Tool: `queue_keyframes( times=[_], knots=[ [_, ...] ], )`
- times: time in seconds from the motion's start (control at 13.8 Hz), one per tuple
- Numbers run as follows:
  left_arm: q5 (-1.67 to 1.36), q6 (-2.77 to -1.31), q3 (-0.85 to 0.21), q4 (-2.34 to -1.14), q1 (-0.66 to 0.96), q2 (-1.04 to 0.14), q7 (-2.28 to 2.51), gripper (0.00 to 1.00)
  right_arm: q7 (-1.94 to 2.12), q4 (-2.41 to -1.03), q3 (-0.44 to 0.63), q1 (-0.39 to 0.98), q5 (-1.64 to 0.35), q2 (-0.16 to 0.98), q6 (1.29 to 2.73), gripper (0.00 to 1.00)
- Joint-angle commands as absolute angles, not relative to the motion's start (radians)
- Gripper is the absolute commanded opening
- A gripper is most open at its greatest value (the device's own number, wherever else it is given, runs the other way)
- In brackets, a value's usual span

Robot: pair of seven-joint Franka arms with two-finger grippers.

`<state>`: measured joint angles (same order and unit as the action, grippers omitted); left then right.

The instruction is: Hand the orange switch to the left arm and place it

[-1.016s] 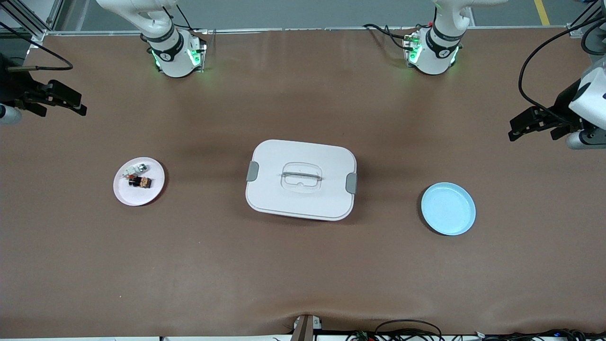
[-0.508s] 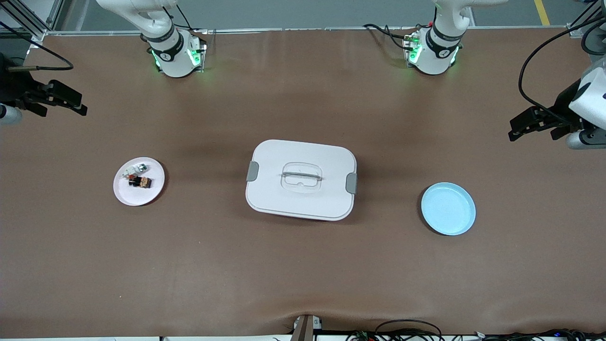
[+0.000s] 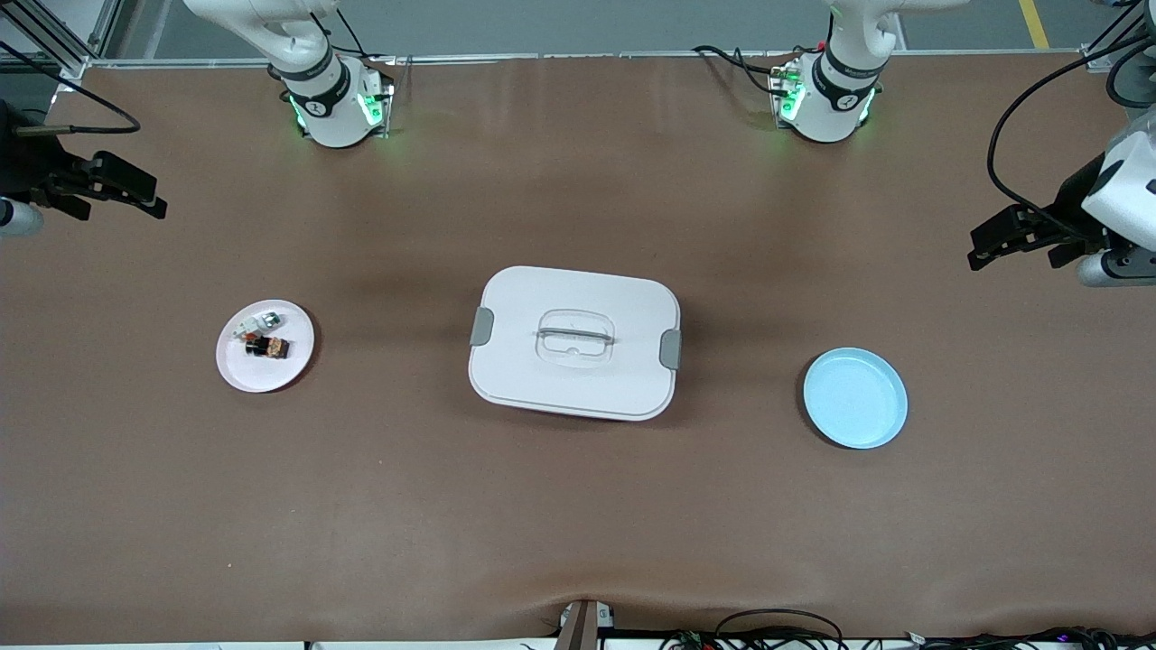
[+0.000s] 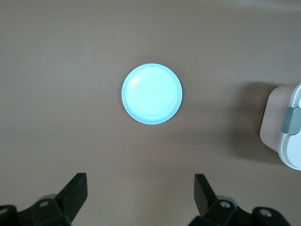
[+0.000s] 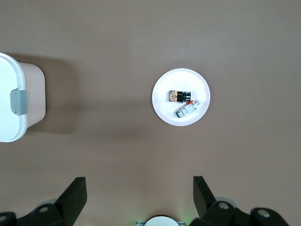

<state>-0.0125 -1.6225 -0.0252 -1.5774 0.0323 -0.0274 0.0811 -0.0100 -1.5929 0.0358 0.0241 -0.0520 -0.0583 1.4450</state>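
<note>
The orange switch (image 3: 267,347) lies on its side on a small white plate (image 3: 291,361) toward the right arm's end of the table, beside a small white part (image 3: 262,322). The right wrist view shows the switch (image 5: 179,96) and the plate (image 5: 162,101) too. The white box (image 3: 574,342) stands mid-table. My right gripper (image 3: 149,202) is open and empty, high over its end of the table; it shows in its wrist view (image 5: 140,195). My left gripper (image 3: 980,253) is open and empty, high over its own end; it shows in its wrist view (image 4: 140,195).
A light blue plate (image 3: 854,398) lies bare toward the left arm's end, also in the left wrist view (image 4: 152,93). The box's corner shows in both wrist views (image 4: 284,127) (image 5: 14,103). Cables run along the table's near edge.
Nothing has moved.
</note>
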Motion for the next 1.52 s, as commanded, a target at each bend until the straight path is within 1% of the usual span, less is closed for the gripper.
queue_keyframes(
  times=[0.0, 0.15, 0.22, 0.65, 0.73, 0.87, 1.09, 1.23, 1.45],
  knots=[
    [-0.012, -1.603, -0.026, -1.554, 0.035, -0.035, 0.086, 1.00, -0.023, -1.582, 0.031, 0.017, -0.055, -0.057, 1.419, 1.00],
    [-0.012, -1.603, -0.026, -1.554, 0.032, -0.035, 0.086, 1.00, -0.014, -1.543, 0.034, 0.006, -0.077, -0.022, 1.358, 1.00],
    [-0.012, -1.603, -0.026, -1.554, 0.032, -0.035, 0.086, 1.00, -0.011, -1.542, 0.034, -0.001, -0.087, -0.020, 1.350, 1.00],
    [-0.012, -1.603, -0.026, -1.555, 0.032, -0.037, 0.086, 1.00, -0.015, -1.554, 0.034, 0.001, -0.060, 0.049, 1.336, 1.00],
    [-0.012, -1.603, -0.026, -1.554, 0.032, -0.035, 0.086, 1.00, -0.012, -1.549, 0.032, -0.003, -0.061, 0.086, 1.330, 1.00],
    [-0.014, -1.603, -0.026, -1.554, 0.034, -0.035, 0.086, 1.00, 0.006, -1.546, 0.034, -0.012, -0.060, 0.107, 1.318, 1.00],
    [-0.014, -1.603, -0.026, -1.555, 0.034, -0.035, 0.087, 1.00, 0.005, -1.545, 0.034, -0.018, -0.063, 0.169, 1.316, 1.00],
    [-0.014, -1.603, -0.026, -1.555, 0.031, -0.035, 0.087, 1.00, 0.006, -1.542, 0.034, -0.063, -0.064, 0.225, 1.315, 1.00],
    [-0.014, -1.603, -0.026, -1.554, 0.034, -0.035, 0.087, 1.00, 0.014, -1.545, 0.034, -0.119, -0.083, 0.259, 1.359, 1.00]
  ],
)
